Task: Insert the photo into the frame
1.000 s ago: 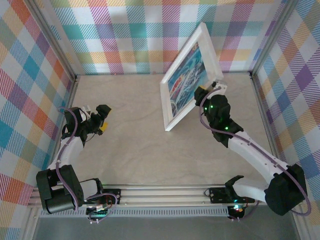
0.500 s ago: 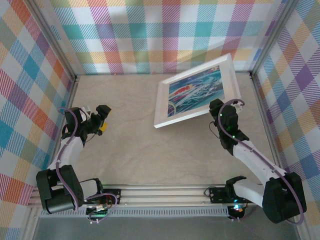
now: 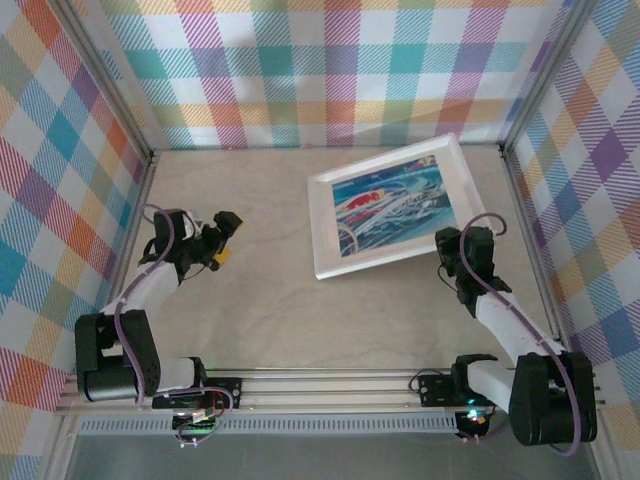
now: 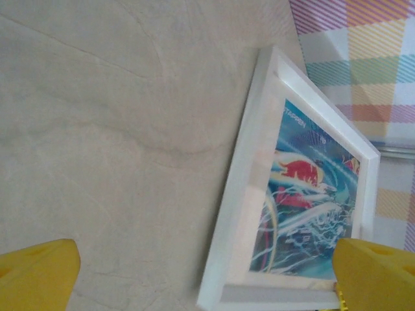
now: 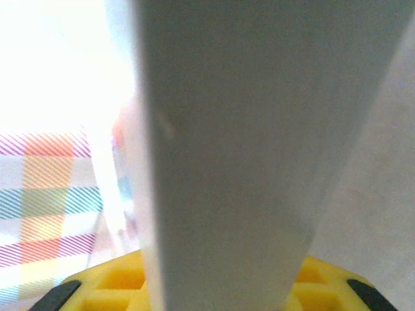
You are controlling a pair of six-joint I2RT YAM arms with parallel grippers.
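The white frame (image 3: 324,222) lies face up and almost flat at the back right of the table. The blue, teal and white photo (image 3: 395,208) with red marks shows inside it. My right gripper (image 3: 452,247) is at the frame's near right edge, shut on it. In the right wrist view that white edge (image 5: 246,162) runs straight up between the yellow pads (image 5: 110,288). My left gripper (image 3: 222,243) is open over bare table at the left, well clear of the frame. From its wrist I see the frame (image 4: 243,194) and photo (image 4: 308,201) beyond its spread yellow fingertips (image 4: 39,275).
Checked walls (image 3: 300,70) close the table in at the back and both sides. The back wall stands close behind the frame's far corner. A metal rail (image 3: 320,385) with both arm bases runs along the near edge. Bare tabletop (image 3: 270,290) lies between the arms.
The frame has swung down from standing steeply on edge to lying almost flat, still held by my right gripper, which drew back to the right. My left gripper shifted slightly right.
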